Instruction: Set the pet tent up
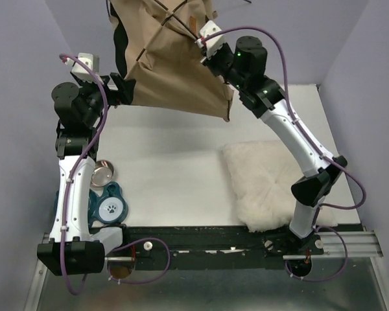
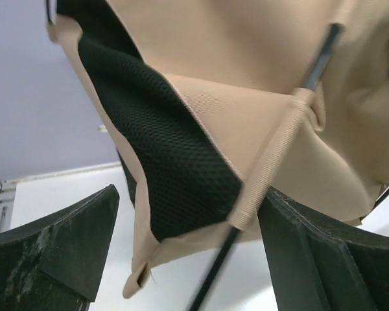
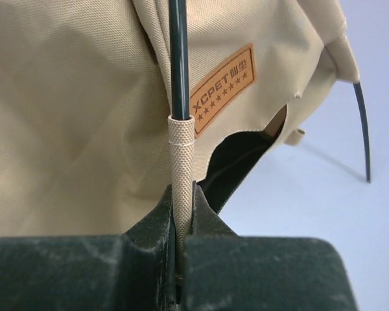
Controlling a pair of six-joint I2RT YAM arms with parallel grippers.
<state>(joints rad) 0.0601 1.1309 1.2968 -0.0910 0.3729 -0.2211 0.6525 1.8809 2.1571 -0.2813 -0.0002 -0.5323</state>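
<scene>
From above, the pet tent (image 1: 172, 71) hangs lifted over the far end of the bench (image 1: 175, 149), between both arms, with a fluffy white cushion (image 1: 269, 184) lying nearer. Left wrist: the left pincer (image 2: 188, 214) gapes wide, tan fabric and black mesh between its fingers. Right wrist: the right pincer (image 3: 181, 194) is clamped on the woven pole sleeve (image 3: 181, 149), beside the leather label (image 3: 222, 87).

The pet tent (image 1: 175, 71) is matt tan woven cloth with a black mesh panel (image 2: 162, 149). Its pole (image 3: 177, 58) is smooth, glossy black.
</scene>
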